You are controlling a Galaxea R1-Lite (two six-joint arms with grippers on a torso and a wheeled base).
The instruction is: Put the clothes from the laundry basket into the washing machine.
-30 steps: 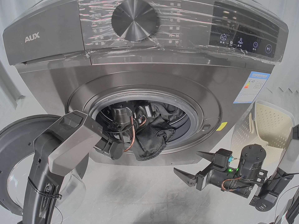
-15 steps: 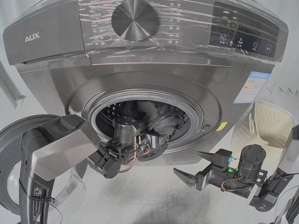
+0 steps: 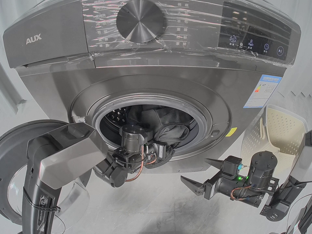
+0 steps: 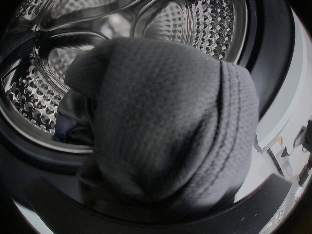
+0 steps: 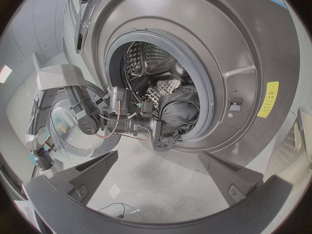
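L gripper (image 3: 161,152) sat right at the near lower lip of the washing machine (image 3: 156,78) opening, wrist pointing into the drum (image 4: 208,26). The dark knit garment (image 3: 169,127) was bunched in the mouth of the drum, right side of the opening, draped over the L gripper's front. A fold of it hung out over the lower rim, just under the gripper. In the L wrist view the garment (image 4: 162,130) sat right up against the camera, perforated steel drum wall behind it. Grip state on the L: couldn't tell, cloth covered it.

R gripper (image 3: 193,169) hovered high over the floor, near-right of the machine, well apart from the opening. Its jaws were spread wide, released, nothing between them. R wrist view had the R gripper (image 5: 157,155) facing the opening w/ the garment (image 5: 178,111) and L gripper (image 5: 156,129) beyond.

Machine door (image 3: 19,153) was swung open to the left. Cream perforated laundry basket (image 3: 286,127) stood at the far right, beside the machine.
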